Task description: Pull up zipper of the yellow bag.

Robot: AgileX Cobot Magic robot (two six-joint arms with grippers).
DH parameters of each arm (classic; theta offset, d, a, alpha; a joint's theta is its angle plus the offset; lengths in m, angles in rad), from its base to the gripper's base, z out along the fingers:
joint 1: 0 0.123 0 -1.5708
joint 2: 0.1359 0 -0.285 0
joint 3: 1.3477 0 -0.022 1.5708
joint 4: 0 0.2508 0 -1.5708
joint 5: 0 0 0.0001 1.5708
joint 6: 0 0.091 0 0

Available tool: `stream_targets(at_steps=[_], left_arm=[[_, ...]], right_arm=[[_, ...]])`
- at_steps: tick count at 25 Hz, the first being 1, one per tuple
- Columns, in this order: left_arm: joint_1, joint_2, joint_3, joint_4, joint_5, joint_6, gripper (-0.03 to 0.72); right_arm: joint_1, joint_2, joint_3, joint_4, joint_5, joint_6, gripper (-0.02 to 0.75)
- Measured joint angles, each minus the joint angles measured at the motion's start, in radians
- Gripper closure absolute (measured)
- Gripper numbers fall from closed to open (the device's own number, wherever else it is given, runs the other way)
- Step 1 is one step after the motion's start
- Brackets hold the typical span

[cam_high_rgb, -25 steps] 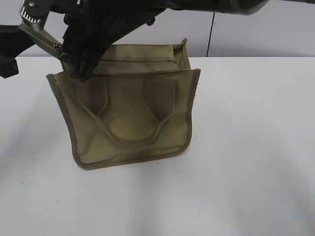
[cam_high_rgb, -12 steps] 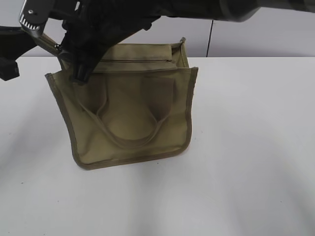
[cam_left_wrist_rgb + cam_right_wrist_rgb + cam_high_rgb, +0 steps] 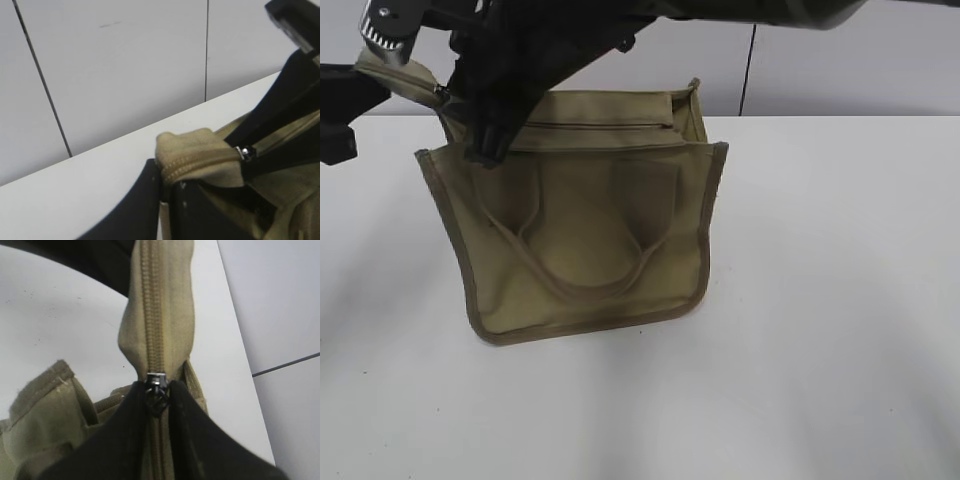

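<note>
The yellow bag (image 3: 590,240) stands upright on the white table with its handles hanging down its front face. The zipper (image 3: 610,125) runs along its top panel. Its end tab (image 3: 195,150) is pulled out to the upper left. My left gripper (image 3: 385,62) is shut on that tab, as the left wrist view (image 3: 167,182) shows. My right arm reaches across from the upper right. My right gripper (image 3: 470,120) is shut on the small silver pull (image 3: 157,380), at the left end of the zipper tape (image 3: 152,315). The pull also shows in the left wrist view (image 3: 245,151).
The white table (image 3: 820,300) stretches to the right and in front of the bag. A pale wall with a dark vertical seam (image 3: 748,70) stands right behind the bag. The right arm (image 3: 740,10) spans the top of the exterior view.
The bag's top left corner rocked slightly left and came back. The end tab now sits a little lower. Both grippers keep their hold near the same spot.
</note>
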Motion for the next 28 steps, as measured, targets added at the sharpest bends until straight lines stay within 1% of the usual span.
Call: stream_targets(at_steps=[4,9,14,20,22,28], left_arm=[[0.0,0.0,0.0,-0.002,0.035,0.0,0.683],[0.0,0.0,0.0,-0.003,0.037,0.0,0.683],[0.0,0.0,0.0,-0.003,0.025,0.0,0.683],[0.0,0.0,0.0,-0.004,0.018,0.0,0.683],[0.0,0.0,0.0,-0.004,0.011,0.0,0.683],[0.0,0.0,0.0,-0.005,0.001,0.0,0.683]], right_arm=[[0.0,-0.001,0.0,0.001,0.026,0.0,0.639],[0.0,-0.001,0.0,0.003,0.036,0.0,0.639],[0.0,-0.001,0.0,0.003,0.04,0.0,0.601],[0.0,-0.001,0.0,0.003,0.043,0.0,0.59],[0.0,-0.001,0.0,0.003,0.043,0.0,0.598],[0.0,-0.001,0.0,0.003,0.018,0.0,0.668]])
